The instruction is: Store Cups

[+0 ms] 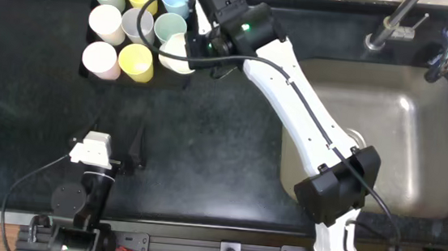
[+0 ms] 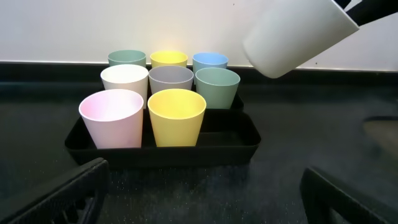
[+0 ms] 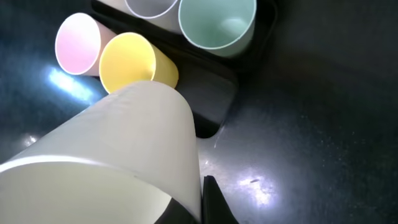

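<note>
**Cup storage: ninth cup held over the last free corner**

Step in hand: placing. The right claw (image 1: 194, 45) is clamped on a cream cup (image 2: 292, 34). It holds the cup tilted in the air, base downward, above the black tray (image 2: 161, 152) at its front corner on the sink side. That corner space (image 2: 229, 127) is the only one without a cup.

Next move, as I judge it: bring the cup upright and lower it straight into the free corner. It must not knock the green cup (image 2: 217, 86) behind or the yellow cup (image 2: 177, 115) beside it. Then let go.

Tray, at the back left corner of the counter (image 1: 207, 132): eight cups stand upright, mouths up, with nothing inside that I can see.
- Back row: green, yellow, blue.
- Middle row: white, grey, green.
- Front row: pink, yellow.

Left claw (image 2: 205, 198): wide open, holding nothing, raised above the counter, toward its front, facing the tray.

Sink (image 1: 442, 144): at the counter's right end.
</note>
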You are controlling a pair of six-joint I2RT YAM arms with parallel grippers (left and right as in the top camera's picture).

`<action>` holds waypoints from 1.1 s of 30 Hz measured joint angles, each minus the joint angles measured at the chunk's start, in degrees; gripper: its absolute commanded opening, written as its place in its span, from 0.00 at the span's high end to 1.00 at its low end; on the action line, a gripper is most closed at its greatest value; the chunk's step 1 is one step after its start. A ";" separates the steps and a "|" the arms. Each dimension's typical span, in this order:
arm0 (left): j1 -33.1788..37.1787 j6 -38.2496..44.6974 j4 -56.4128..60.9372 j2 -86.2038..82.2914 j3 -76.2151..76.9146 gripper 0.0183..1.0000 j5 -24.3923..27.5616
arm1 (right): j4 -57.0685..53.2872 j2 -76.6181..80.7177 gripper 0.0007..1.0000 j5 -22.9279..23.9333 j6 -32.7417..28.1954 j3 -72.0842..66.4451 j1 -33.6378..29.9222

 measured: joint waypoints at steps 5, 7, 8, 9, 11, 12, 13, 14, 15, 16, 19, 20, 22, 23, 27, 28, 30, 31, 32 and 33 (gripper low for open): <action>0.00 0.00 0.00 0.00 0.00 0.00 0.00 | 0.11 1.64 0.96 0.00 0.07 0.00 0.83; 0.00 0.00 0.00 0.00 0.00 0.00 0.00 | 0.44 2.43 0.96 0.02 0.13 0.00 1.16; 0.00 0.02 0.00 0.00 0.00 0.00 -0.02 | 0.46 2.75 0.96 0.09 0.26 0.00 1.36; 0.00 0.00 0.00 0.00 0.00 0.00 0.00 | 0.42 2.99 0.96 0.17 0.37 0.00 1.46; 0.00 0.00 0.00 0.00 0.00 0.00 0.00 | 0.46 3.32 0.96 0.81 0.70 0.00 1.70; 0.00 0.00 0.00 0.00 0.00 0.00 -0.02 | 0.46 3.45 0.96 1.11 0.92 0.00 1.81; 0.00 0.00 0.00 0.00 0.00 0.00 0.00 | 0.61 3.63 0.96 1.40 1.14 0.00 1.81; 0.00 0.00 0.00 0.00 0.00 0.00 0.00 | 0.92 3.85 0.96 1.66 1.36 0.00 1.81; 0.00 0.00 0.00 0.00 0.00 0.00 0.00 | 1.33 4.13 0.96 1.92 1.60 0.00 1.81; 0.00 0.00 0.00 0.00 0.00 0.00 0.00 | 1.79 4.39 0.96 2.16 1.84 0.00 1.81; 0.00 0.00 0.00 0.00 0.00 0.00 0.00 | 3.65 5.77 0.96 2.62 2.97 0.00 1.79; 0.00 0.00 0.00 0.00 0.00 0.00 0.00 | 4.31 6.27 0.96 2.67 3.39 0.00 1.81; 0.00 0.00 0.00 0.00 0.00 0.00 0.00 | 5.38 7.28 0.96 2.91 4.33 0.00 1.81; 0.00 0.00 0.00 0.00 0.00 0.00 0.00 | 5.79 7.72 0.96 3.02 4.79 0.00 1.81; 0.00 0.00 0.00 0.00 0.00 0.00 0.00 | 6.29 9.25 0.96 3.91 6.45 0.00 1.81; 0.00 0.00 0.00 0.02 0.00 0.00 -0.02 | 6.32 9.64 0.96 4.11 6.75 0.00 1.79; 0.00 0.00 0.00 0.00 0.00 0.00 -0.02 | 6.38 10.23 0.96 4.44 7.45 0.00 1.81; 0.00 0.00 0.00 0.00 0.00 0.00 0.00 | 6.43 10.43 0.96 4.57 7.72 0.00 1.81; 0.00 0.00 0.00 0.00 0.00 0.00 0.00 | 6.54 10.60 0.96 4.76 7.93 0.00 1.81; 0.00 0.00 0.00 0.00 0.00 0.00 0.00 | 6.69 10.64 0.96 5.01 8.20 0.00 1.84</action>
